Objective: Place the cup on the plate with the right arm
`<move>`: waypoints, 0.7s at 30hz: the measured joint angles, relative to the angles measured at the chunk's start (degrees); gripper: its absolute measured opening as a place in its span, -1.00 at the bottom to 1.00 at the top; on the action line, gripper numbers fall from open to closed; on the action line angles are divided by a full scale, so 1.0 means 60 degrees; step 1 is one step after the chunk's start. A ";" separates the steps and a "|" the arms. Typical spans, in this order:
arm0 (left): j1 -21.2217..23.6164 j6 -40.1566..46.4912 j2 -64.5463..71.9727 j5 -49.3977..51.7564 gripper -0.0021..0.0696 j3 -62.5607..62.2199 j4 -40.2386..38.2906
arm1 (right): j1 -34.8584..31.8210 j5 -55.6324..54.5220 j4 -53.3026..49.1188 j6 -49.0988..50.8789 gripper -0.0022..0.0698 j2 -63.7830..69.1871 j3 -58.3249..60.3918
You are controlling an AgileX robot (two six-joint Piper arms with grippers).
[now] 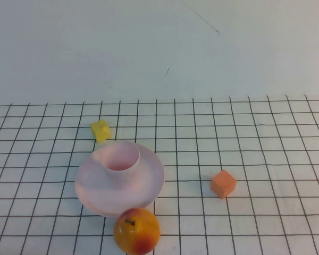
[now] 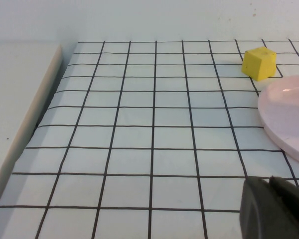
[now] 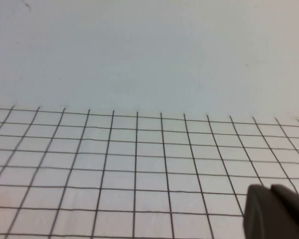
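Note:
In the high view the pale pink cup (image 1: pixel 121 158) stands upright on the round pale pink plate (image 1: pixel 143 186), near the plate's middle. Neither arm shows in the high view. The plate's edge (image 2: pixel 289 117) also shows in the left wrist view. My left gripper (image 2: pixel 270 183) shows only as dark fingertips pressed together, empty, above the grid mat near the plate. My right gripper (image 3: pixel 269 190) shows as dark fingertips pressed together, empty, over bare grid mat; neither cup nor plate shows in its view.
A yellow cube (image 1: pixel 101 130) lies just behind the plate, also in the left wrist view (image 2: pixel 259 62). An orange cube (image 1: pixel 223 184) lies to the plate's right. A yellow-red apple (image 1: pixel 136 231) sits touching the plate's near edge. The mat's left edge (image 2: pixel 27 129) borders a white surface.

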 joint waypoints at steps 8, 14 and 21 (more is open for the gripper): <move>0.0000 0.0000 0.0000 0.0000 -0.95 0.0000 0.0000 | -0.0256 -0.0443 -0.0513 -0.0289 -0.95 -0.1114 0.1903; 0.0000 0.0000 0.0000 0.0000 -0.95 0.0000 0.0000 | -0.0512 0.0621 -0.0703 -0.0429 -0.95 -0.1172 0.1917; 0.0000 0.0000 0.0000 0.0000 -0.95 0.0000 0.0000 | -0.0512 0.0654 -0.0724 -0.0459 -0.95 -0.1172 0.1917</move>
